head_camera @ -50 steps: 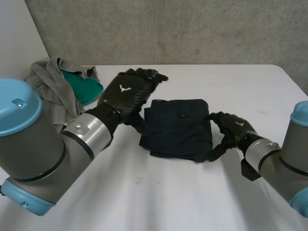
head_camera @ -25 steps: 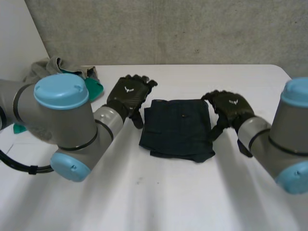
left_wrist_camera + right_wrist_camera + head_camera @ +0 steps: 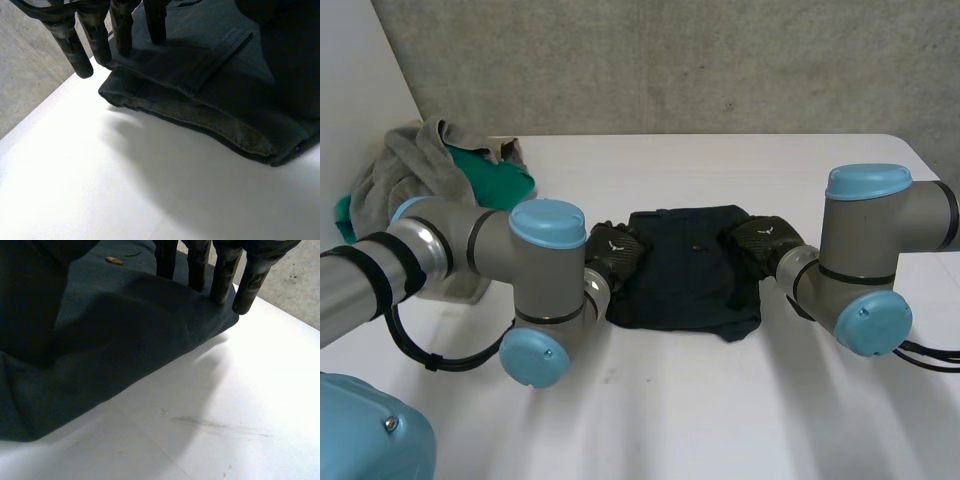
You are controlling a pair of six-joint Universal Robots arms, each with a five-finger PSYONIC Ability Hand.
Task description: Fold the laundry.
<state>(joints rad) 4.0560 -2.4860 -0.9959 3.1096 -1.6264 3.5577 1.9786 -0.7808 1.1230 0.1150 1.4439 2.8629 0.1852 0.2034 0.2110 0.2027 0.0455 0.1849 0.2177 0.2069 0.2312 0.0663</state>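
Observation:
A folded dark navy garment [image 3: 685,268] lies in the middle of the white table [image 3: 650,400]. My left hand [image 3: 613,250] rests low at the garment's left edge, fingers straight and open. In the left wrist view its fingers [image 3: 72,47] reach over the folded hem of the garment [image 3: 210,95], tips at the cloth's edge. My right hand [image 3: 760,243] sits at the garment's right edge, also open. Its straight fingers [image 3: 248,285] press on the rim of the garment [image 3: 115,330], near a small button [image 3: 114,260].
A heap of unfolded laundry lies at the back left: a grey towel [image 3: 415,170] over a teal cloth [image 3: 498,182]. A concrete wall [image 3: 670,60] runs behind the table. Both arms' elbows hang low over the table's front half.
Both hands have come down from above the table and closed in on the garment's left and right edges. The arms swung inward and lower. The garment stayed put.

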